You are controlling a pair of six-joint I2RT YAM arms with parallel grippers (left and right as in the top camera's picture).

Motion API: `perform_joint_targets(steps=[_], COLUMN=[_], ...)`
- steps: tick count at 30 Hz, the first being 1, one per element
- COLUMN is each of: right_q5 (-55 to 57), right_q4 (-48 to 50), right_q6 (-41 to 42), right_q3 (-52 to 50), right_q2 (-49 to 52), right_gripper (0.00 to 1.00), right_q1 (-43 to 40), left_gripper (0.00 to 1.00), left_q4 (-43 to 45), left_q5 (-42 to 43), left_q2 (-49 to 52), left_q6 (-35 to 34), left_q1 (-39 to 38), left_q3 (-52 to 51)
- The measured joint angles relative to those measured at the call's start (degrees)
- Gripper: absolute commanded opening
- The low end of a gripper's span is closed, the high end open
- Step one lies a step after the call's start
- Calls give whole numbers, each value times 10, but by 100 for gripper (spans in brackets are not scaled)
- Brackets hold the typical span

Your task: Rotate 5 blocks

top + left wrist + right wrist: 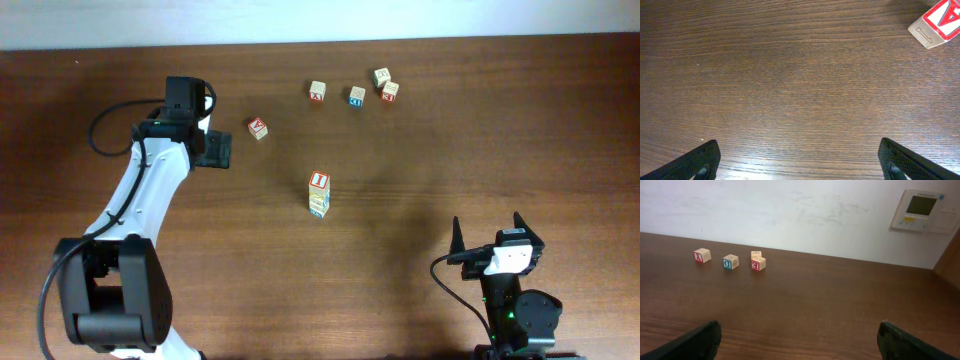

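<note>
Pale-wood blocks are scattered on the brown table. A red-marked block (258, 128) lies just right of my left gripper (218, 150), which is open over bare wood; this block (939, 22) shows at the top right of the left wrist view, apart from the gripper (797, 150). A red "I" block (320, 181) sits on top of another block (319, 206) at the centre. Farther back lie a red-marked block (317, 92) (702, 255), a greenish one (381, 76) (756, 254) and a red one (390, 92) (758, 263). My right gripper (488, 232) (799, 330) is open and empty near the front right.
A blue-marked cube (357, 96) (730, 261) stands among the far blocks. A white wall (790, 210) with a wall panel (921, 210) rises behind the table's far edge. The left arm (140, 200) stretches along the left side.
</note>
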Motion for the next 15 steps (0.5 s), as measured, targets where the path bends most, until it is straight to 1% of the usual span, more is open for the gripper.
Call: perform_joint_targets(steps=[2,4,6,10,12,13,15], right_q5=[0,0,0,0,0,0,0], right_q4=[0,0,0,0,0,0,0], right_q6=[0,0,0,0,0,0,0], right_q3=[0,0,0,0,0,0,0], right_q2=[0,0,0,0,0,0,0], right_gripper=[99,99,99,99,99,99,99], right_q1=[0,0,0,0,0,0,0], left_gripper=[99,99,99,99,99,99,99], left_q4=[0,0,-2,-4,-2,15,87], left_q5=[0,-26,-40,-44,-19,0,31], left_q2=[0,0,-28,-195,-266,-289,-368], left_q6=[0,17,23,24,24,24,24], left_q1=[0,0,0,1,14,21,28], left_q3=[0,0,0,0,0,-17,-112])
